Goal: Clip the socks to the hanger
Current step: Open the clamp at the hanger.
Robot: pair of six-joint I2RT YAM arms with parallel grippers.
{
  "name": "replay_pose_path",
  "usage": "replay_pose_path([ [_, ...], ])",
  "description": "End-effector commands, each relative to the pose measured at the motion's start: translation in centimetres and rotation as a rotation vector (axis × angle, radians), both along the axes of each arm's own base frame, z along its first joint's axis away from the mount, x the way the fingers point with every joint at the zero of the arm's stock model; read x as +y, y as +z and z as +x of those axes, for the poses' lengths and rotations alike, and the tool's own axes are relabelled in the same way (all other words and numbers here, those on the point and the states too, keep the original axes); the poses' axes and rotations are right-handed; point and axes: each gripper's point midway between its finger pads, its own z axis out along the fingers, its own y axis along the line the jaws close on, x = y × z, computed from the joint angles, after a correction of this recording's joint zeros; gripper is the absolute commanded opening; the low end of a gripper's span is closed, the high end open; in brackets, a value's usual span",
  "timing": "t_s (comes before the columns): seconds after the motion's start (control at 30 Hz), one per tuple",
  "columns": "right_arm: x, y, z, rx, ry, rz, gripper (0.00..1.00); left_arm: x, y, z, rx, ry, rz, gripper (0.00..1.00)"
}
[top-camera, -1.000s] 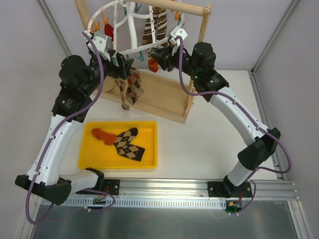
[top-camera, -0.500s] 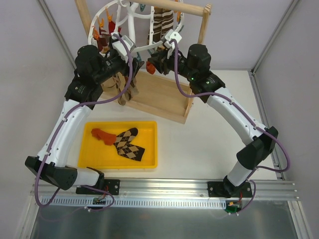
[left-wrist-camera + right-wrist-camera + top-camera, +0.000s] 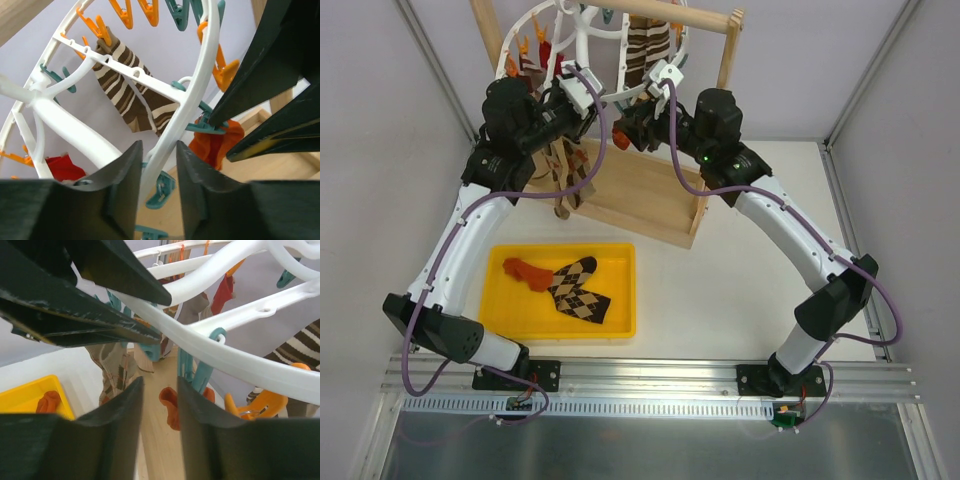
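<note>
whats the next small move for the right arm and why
Probably back the right gripper off the teal peg: one sock already seems to hang from it, and the other sock lies in the yellow tray.

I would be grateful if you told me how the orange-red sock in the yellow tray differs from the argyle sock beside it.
The orange-red sock is plain; the argyle sock has brown-and-cream diamonds. The orange-red sock is smaller and looks bunched, while the argyle sock lies spread flat. The orange-red sock sits toward the tray's left end, the argyle sock nearer its middle. Both lie in the yellow tray, unclipped.
</note>
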Motion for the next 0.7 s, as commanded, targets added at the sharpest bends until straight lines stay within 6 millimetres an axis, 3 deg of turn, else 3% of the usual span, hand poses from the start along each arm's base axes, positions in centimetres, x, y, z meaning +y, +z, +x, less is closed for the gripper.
replay_pose_path([
  [0.0,-0.8,3.9,-1.0,-0.057,-0.012,0.052,0.42,0.2,2.2,0.2,-0.091,0.005,0.016,0.28],
  [0.07,-1.6,4.6,-1.5,-0.056,-0.028,0.05,0.5,0.4,1.8,0.6,-0.087,0.024,0.021,0.19],
  [0.2,-3.2,5.0,-2.2,-0.062,-0.068,0.019,0.56,0.8,1.9,0.5,-0.099,0.04,0.034,0.14],
  [0.43,-6.5,6.2,-1.5,-0.123,-0.209,0.004,0.57,1.6,1.9,0.1,-0.12,0.07,0.055,0.07],
  [0.67,-7.9,6.4,-0.2,-0.129,-0.241,0.009,0.55,2.3,2.6,-0.9,-0.141,0.059,0.056,0.02],
])
